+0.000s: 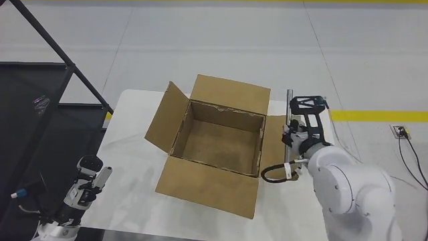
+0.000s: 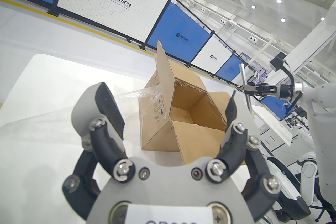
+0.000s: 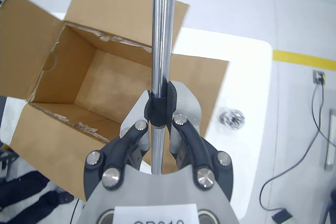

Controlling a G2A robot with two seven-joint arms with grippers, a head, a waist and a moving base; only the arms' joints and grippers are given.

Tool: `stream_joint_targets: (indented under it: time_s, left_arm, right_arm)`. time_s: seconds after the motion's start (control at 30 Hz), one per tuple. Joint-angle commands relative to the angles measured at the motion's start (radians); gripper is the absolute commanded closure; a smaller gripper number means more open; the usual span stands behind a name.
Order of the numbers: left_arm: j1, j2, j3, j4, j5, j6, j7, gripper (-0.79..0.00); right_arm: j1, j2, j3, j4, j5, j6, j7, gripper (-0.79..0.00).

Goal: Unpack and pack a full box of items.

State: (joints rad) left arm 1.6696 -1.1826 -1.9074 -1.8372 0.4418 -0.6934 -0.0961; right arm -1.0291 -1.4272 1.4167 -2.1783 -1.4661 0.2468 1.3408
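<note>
1. Box point(image 1: 217, 147): open, flaps out, inside bare, mid worktop point(image 1: 134, 174).
2. R gripper point(image 3: 160, 101): clamped on steel rod point(image 3: 162, 12), just beside box's right flap. Risk: rod is slick w/ a long free end, so it may slip or pivot in the pads.
3. Risk: rod tip snags the flap or wall going in and shoves box.
4. L gripper point(image 2: 168, 96): fingers apart, holding nothing, well off box's left side. Too far to steady box.
5. Small metal fitting point(image 3: 232, 118): on worktop near right flap. Could get knocked.
</note>
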Motion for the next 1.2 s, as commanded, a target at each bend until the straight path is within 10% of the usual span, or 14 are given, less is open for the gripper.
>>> stream_joint_targets:
  time_s: [0.0,0.2,0.5,1.17]
  left_arm:
    - [0.000,0.000,0.000,0.000,0.000,0.000,0.000,-0.785]
    - [0.000,0.000,0.000,0.000,0.000,0.000,0.000,-0.785]
    - [0.000,0.000,0.000,0.000,0.000,0.000,0.000,-0.785]
    - [0.000,0.000,0.000,0.000,0.000,0.000,0.000,-0.785]
  right_arm:
    - [-0.050,0.004,0.053,-0.056,-0.034,0.020,0.023,0.000]
    - [-0.171,0.009,0.223,-0.091,-0.011,0.072,0.073,0.000]
    - [-0.246,0.016,0.424,0.252,0.234,0.035,-0.017,0.000]
    - [-0.086,0.037,0.401,0.698,0.313,0.042,-0.231,0.000]
